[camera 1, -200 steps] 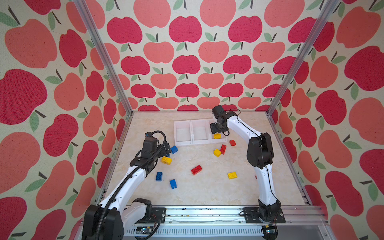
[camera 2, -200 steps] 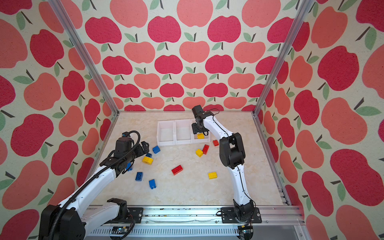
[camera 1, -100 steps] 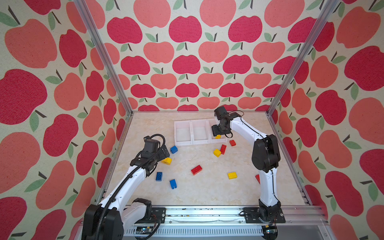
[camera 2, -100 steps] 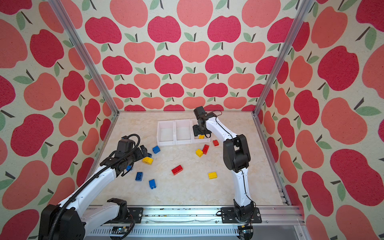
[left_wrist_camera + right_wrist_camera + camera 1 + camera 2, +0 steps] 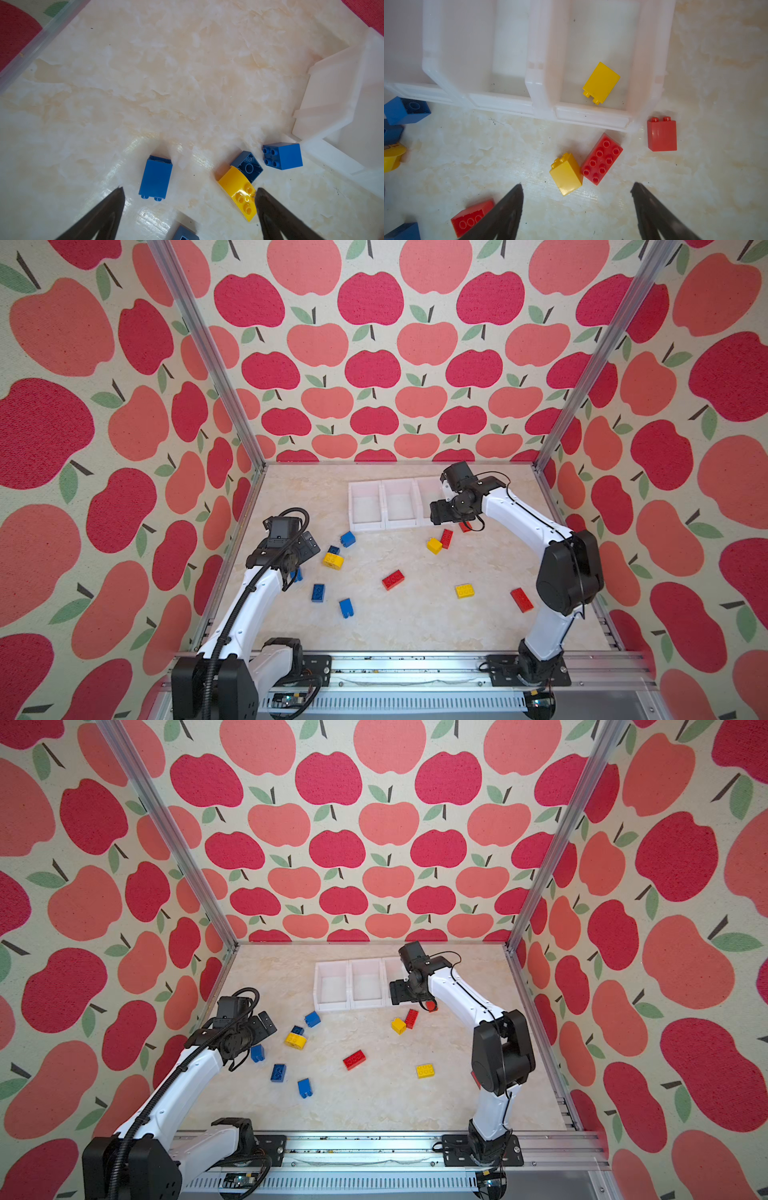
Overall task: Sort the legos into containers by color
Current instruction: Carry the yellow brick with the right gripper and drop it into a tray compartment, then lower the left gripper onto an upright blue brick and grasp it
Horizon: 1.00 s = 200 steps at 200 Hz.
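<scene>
One yellow lego [image 5: 601, 83] newly down on its side inside the end bin of the containers [image 5: 544, 62], let go by the right gripper [image 5: 577, 185], now drawn back past the bin's front edge, fingers apart and empty. First sort done, by the look of it; two bins bare, remaining bricks loose outside. Left gripper [image 5: 189, 188] still raised well above the table, fingers wide, nothing held. Glossy cream marbled tabletop [image 5: 415, 626]; apple-print walls [image 5: 374, 364], aluminium posts [image 5: 217, 369].
</scene>
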Available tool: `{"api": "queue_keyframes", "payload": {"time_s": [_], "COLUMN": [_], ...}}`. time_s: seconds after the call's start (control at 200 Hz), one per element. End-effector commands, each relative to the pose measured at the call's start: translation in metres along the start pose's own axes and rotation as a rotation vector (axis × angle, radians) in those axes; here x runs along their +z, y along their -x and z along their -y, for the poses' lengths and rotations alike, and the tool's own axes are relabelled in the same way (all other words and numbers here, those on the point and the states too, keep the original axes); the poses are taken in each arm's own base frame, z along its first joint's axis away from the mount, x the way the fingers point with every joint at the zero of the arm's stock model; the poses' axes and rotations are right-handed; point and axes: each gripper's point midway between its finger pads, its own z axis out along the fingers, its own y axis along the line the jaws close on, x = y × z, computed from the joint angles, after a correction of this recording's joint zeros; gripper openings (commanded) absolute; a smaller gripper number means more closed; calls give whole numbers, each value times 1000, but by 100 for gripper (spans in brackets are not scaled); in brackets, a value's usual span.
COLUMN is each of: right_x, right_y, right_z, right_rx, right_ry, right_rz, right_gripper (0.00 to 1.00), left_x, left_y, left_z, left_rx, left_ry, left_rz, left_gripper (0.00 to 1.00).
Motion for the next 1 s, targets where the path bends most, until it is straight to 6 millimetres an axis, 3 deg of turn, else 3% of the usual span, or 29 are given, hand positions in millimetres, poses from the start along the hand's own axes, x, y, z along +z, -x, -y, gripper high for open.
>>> {"api": "queue_keyframes", "payload": {"time_s": [0.0,0.23,0.83,0.995], "right_x": [-12,-18,-24,-25], "right_y": [-9,-19,-23,-22], "right_z": [-7,-7,-6,-7], "right_rx": [16,15,24,27], "right_ry": [38,47,51,55], "right_rz": [2,-4,9,16], "right_gripper": [85,85,86,86], "left_x": [8,27,56,61], "left_y": [-13,-24,-37,-41], "left_z": [-18,-33,-24,-22], "left_rx": [26,-16,-33,-36], "left_ry": [76,82,35,29], "left_rz": [-58,-109,-274,-306], "left_gripper": [97,88,77,69]}}
